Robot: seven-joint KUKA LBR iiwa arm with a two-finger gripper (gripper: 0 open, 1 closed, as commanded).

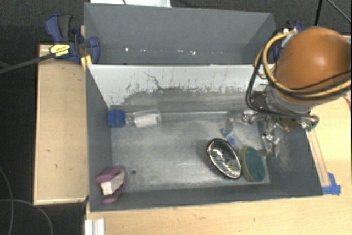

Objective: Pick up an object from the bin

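The tool [269, 142] hangs low at the right side of the bin [176, 36]. I cannot tell if it is apart or together. Just below it in the view lies a round green disc [254, 164]. A shiny silver oval [224, 158] touches the disc on its left. A little blue bit [227, 135] lies near. Far to the left lies a clear bottle [135, 118] with a blue cap. A pink and purple thing [110, 181] sits in the front left corner.

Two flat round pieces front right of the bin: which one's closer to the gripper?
The teal-green disc, just beside the gripper. The shiny silver oval lies past it, further toward the middle of the bin.
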